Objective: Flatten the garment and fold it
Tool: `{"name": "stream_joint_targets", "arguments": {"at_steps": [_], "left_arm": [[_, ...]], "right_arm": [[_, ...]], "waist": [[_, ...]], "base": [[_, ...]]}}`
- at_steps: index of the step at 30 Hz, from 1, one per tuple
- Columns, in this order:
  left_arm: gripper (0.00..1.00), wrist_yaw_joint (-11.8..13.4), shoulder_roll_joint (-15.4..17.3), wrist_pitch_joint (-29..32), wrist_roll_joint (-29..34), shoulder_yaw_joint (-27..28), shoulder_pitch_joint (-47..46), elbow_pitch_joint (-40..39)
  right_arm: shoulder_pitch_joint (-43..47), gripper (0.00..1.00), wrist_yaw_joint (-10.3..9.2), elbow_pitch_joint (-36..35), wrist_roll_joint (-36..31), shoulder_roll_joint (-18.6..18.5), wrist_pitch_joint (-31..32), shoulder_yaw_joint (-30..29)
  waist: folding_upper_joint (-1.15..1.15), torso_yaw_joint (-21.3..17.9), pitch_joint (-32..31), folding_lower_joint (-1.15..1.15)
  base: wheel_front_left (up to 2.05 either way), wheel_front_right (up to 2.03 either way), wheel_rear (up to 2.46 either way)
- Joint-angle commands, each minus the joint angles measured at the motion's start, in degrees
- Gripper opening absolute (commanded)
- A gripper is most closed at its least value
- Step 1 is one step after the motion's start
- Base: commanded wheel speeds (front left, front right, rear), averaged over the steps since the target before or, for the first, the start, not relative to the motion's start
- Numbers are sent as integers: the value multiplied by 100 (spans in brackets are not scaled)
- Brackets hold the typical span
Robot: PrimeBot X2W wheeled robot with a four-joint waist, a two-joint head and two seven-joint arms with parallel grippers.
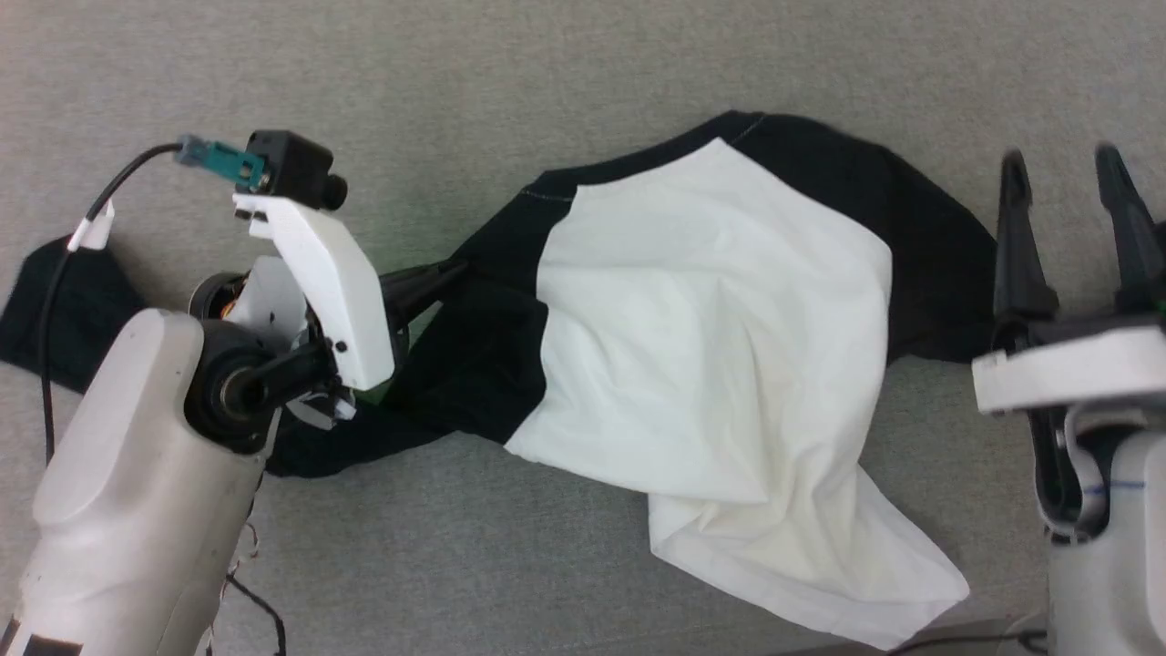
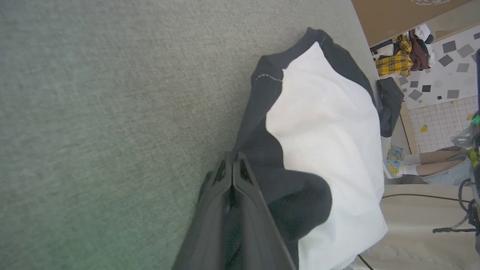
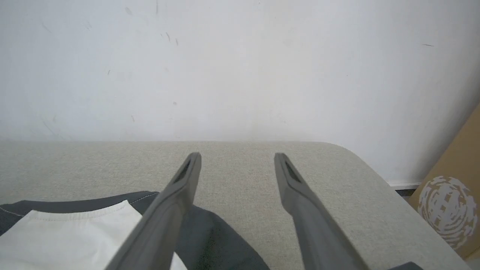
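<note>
Grey cloth tabletop (image 1: 583,55) is carrying the shirt (image 1: 710,319) | left gripper (image 1: 451,271) is pinching shut on its black sleeve (image 1: 474,346) | shirt is stretching lengthwise away toward right gripper (image 1: 1061,159), hovering wide open beside the far sleeve (image 1: 929,237)

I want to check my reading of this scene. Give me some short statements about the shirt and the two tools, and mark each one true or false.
1. The left tool is shut on black fabric of the white shirt with black sleeves. True.
2. The right tool holds the shirt's white hem. False: it stands open and empty, beside a black sleeve.
3. The shirt is folded neatly. False: it lies crumpled and unfolded.
4. The shirt rests on a grey fabric surface. True.
</note>
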Motion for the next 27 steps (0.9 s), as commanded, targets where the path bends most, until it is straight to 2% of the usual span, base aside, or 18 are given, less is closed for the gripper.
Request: {"name": "stream_joint_targets", "arguments": {"at_steps": [1, 3, 6, 12, 15, 19, 27], "left_arm": [[0, -38, 51, -2, -53, 18, 119, -46], [0, -38, 83, 17, -115, 42, 185, -81], [0, -29, 118, 8, -172, 90, 252, -138], [0, -5, 80, 14, -237, 100, 253, -234], [0, -3, 29, -3, -237, 87, 151, -269], [0, -7, -22, 9, -220, 35, -22, -278], [0, -20, -171, 40, -215, -110, -407, -166]], "right_arm": [[-202, 100, -3, -74, -16, 12, 200, 61], [-429, 100, -3, -135, 24, -67, 620, 170], [-761, 100, -3, -88, 205, -394, 1398, 494], [-1474, 100, -3, 364, 958, -1355, 3632, 1335], [-1869, 100, -3, 495, 1393, -1804, 4453, 1800], [-2307, 100, -3, 670, 1892, -2088, 5131, 2247], [-2829, 100, -3, 1106, 2126, -2463, 5765, 2958]], "waist": [[0, 152, -137, 0], [0, 218, -175, 0], [0, 290, -198, 0], [0, 385, -123, 0], [0, 427, -1, 0], [0, 481, 202, 0], [0, 637, 484, 0]], "base": [[0, 0, 0], [0, 0, 0], [0, 0, 0], [0, 0, 0], [0, 0, 0], [0, 0, 0], [0, 0, 0]]}}
